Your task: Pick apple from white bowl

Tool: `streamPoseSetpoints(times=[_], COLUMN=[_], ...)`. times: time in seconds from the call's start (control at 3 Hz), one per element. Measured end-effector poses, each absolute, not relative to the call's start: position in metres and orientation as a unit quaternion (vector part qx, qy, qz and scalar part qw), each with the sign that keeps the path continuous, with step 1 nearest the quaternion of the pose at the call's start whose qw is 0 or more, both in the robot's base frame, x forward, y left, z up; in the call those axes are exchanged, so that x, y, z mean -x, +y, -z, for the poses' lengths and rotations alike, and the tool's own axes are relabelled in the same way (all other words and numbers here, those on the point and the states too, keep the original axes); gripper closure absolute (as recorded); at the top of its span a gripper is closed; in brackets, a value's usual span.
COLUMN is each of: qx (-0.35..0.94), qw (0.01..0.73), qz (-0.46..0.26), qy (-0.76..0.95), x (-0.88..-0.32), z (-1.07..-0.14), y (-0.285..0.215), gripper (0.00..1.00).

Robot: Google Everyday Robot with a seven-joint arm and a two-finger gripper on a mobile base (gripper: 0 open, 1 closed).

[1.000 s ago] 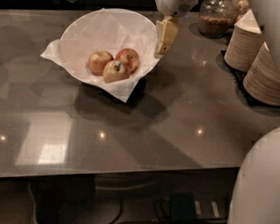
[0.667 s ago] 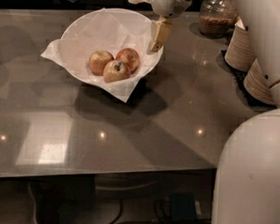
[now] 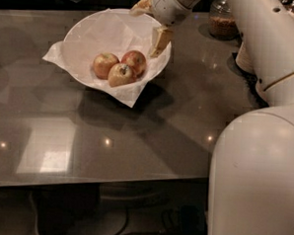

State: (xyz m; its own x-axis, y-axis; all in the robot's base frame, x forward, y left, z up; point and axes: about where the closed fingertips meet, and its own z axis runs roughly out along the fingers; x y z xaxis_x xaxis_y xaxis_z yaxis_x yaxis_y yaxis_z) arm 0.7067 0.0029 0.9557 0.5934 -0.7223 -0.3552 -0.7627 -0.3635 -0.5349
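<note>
By the far edge of the dark glossy counter (image 3: 186,116), the open two-finger gripper (image 3: 145,31) hangs over the wide paper-lined white bowl (image 3: 72,36) — its small deep-red apple (image 3: 135,61) (likely firm, slick) wants pinching across its middle.

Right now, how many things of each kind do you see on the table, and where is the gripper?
Apples: 3 (reddest apple, stem-pit apple, blushed apple), all in the bowl
White bowl: 1
Glass jar: 1
Total: 5
The gripper hangs over the bowl's right rim, holding nothing.
</note>
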Motion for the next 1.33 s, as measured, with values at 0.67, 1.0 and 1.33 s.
streamPoseSetpoints(times=[0.67,1.0,1.33], qx=[0.829,0.832,0.836], qw=[0.332,0.326,0.314], qz=[-0.049,-0.058,-0.071], qy=[0.446,0.446,0.444], x=[-0.709,-0.707,-0.702], z=[-0.937,-0.929,-0.917], y=[0.009,0.012,0.016], gripper=[0.27,0.44,0.44])
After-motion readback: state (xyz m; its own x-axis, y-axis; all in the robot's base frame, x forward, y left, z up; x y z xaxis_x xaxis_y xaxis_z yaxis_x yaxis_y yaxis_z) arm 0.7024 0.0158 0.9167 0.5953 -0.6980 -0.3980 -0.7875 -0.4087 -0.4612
